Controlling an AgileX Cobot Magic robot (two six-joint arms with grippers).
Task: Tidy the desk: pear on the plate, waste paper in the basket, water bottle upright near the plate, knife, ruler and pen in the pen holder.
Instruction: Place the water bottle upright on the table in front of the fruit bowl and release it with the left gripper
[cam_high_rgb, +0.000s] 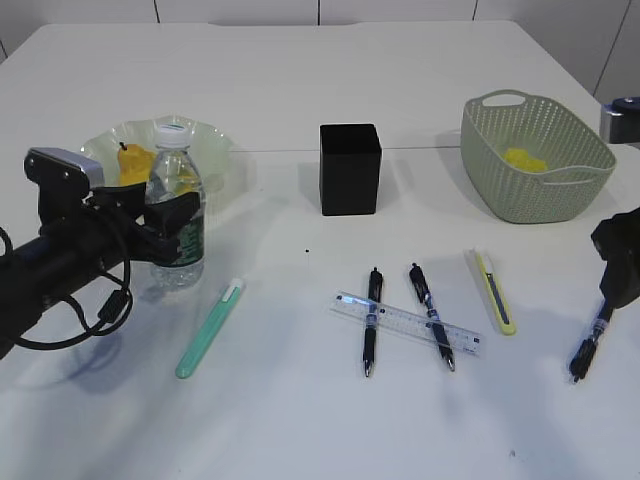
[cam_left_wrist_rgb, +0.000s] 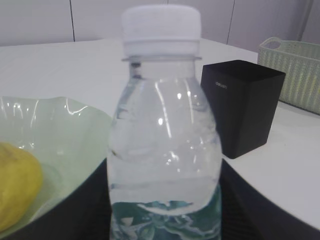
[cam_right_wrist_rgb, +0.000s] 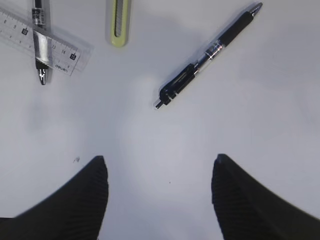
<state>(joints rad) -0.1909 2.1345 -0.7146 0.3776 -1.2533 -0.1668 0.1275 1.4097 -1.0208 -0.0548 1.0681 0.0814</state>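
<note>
Clear bottle (cam_high_rgb: 177, 205) is held upright beside the plate (cam_high_rgb: 215, 145) by the left gripper (cam_high_rgb: 165, 225); careless release could topple it. Right gripper (cam_right_wrist_rgb: 159, 197) is spread empty above the pen (cam_right_wrist_rgb: 207, 55).

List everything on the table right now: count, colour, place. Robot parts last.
water bottle: 1, clear, white cap, upright by the plate, between the left fingers
plate: 1, pale green, far left
pear: 1, yellow, on the plate
pen holder: 1, black, centre, far side
basket: 1, light green, far right
waste paper: 1, yellow, in the basket
ruler: 1, clear, centre front, across two pens
pens: 3, black; two under the ruler, one front right
knives: 2; green front left, yellow-green right of the ruler
left gripper: 1, black, around the bottle
right gripper: 1, black, open over bare table near the right pen
</note>
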